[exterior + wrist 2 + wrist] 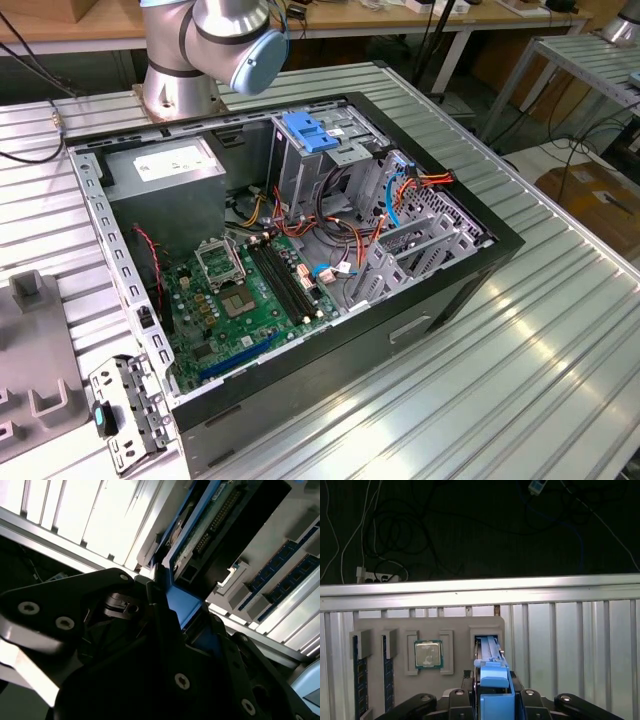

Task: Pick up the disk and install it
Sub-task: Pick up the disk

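Observation:
The disk (pixel 488 650) stands on edge in a slot of a grey holder tray (pixel 455 630). Its blue side rail (pixel 494 687) runs toward the camera. My gripper (pixel 493 694) sits over the near end of the disk, one black finger (pixel 458 696) on each side of the blue rail, shut on it. In the second wrist view the disk (pixel 200 527) shows its green circuit board and connector pins, and the gripper (pixel 180 611) clamps its blue rail. The open computer case (pixel 480 250) lies on the table in the exterior view, with a drive cage (pixel 345 150) at its far side.
The holder tray also carries a processor chip (pixel 428 654) and memory sticks (pixel 360 680). Inside the case are the motherboard (pixel 250 300), a grey power supply box (pixel 165 170), a blue latch (pixel 310 132) and loose cables (pixel 400 195). The arm's base (pixel 185 70) stands behind the case.

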Controlling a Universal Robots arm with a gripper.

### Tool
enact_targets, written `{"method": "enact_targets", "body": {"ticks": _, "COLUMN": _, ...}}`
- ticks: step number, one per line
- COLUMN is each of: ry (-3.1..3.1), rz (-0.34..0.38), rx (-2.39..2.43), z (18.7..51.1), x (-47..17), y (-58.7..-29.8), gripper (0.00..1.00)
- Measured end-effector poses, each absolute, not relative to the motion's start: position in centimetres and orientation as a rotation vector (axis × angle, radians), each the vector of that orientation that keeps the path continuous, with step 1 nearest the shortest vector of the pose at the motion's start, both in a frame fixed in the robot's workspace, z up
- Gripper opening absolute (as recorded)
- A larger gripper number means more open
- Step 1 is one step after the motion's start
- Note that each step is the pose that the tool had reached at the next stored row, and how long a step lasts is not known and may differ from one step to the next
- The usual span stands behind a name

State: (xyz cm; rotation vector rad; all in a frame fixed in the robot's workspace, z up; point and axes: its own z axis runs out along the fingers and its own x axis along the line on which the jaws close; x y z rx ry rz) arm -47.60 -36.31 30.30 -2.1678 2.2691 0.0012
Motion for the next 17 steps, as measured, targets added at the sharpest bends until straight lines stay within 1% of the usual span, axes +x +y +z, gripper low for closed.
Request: {"method": "enact_targets", "body": {"ticks": 17, "ry": 2.269, "rz": 0.001, "rx": -2.168, "z": 32.6, "x": -47.6, "y": -36.3, "gripper": 0.37}}
